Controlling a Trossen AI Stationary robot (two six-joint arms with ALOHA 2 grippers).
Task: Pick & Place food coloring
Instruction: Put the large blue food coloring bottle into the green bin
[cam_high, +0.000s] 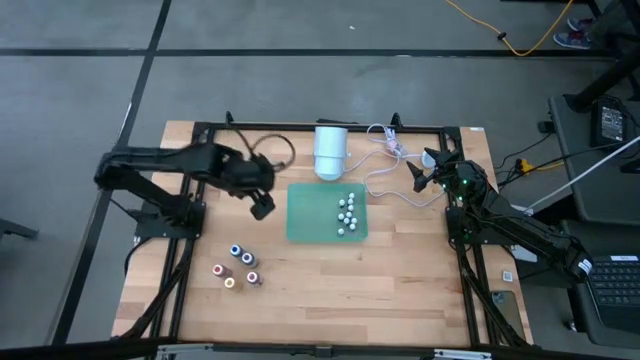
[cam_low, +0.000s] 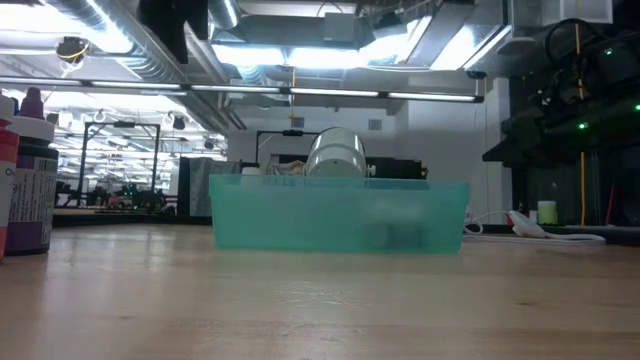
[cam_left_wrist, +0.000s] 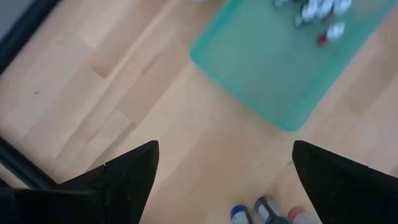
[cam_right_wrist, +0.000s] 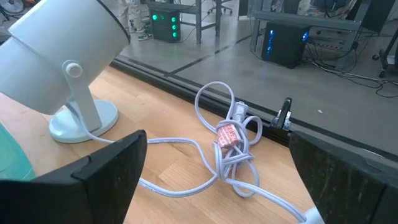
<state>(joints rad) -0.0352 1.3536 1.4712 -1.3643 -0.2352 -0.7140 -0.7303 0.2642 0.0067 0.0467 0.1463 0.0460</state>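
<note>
- The tiny food coloring bottles (cam_high: 237, 266) with blue, white and red tops stand together on the bare wooden table (cam_high: 400, 290), near its front edge on the left side. Nothing is holding them.
- The left gripper (cam_high: 262, 204) hangs in the air between the little bottles and the see-through green plastic tray (cam_high: 305, 222). Its two dark fingers are spread wide, with nothing in them.
- I think the job is just starting: the arm is reaching for a bottle. Next it needs to move toward the bottles, come down over one top, and close gently so the others don't tip.
- The green tray has small round white things in it.
- The right gripper (cam_high: 426, 172) waits at the far right side, fingers wide apart, pointing at a white lamp-like cylinder (cam_right_wrist: 56, 59) and a looped white cable (cam_right_wrist: 227, 149).
</note>
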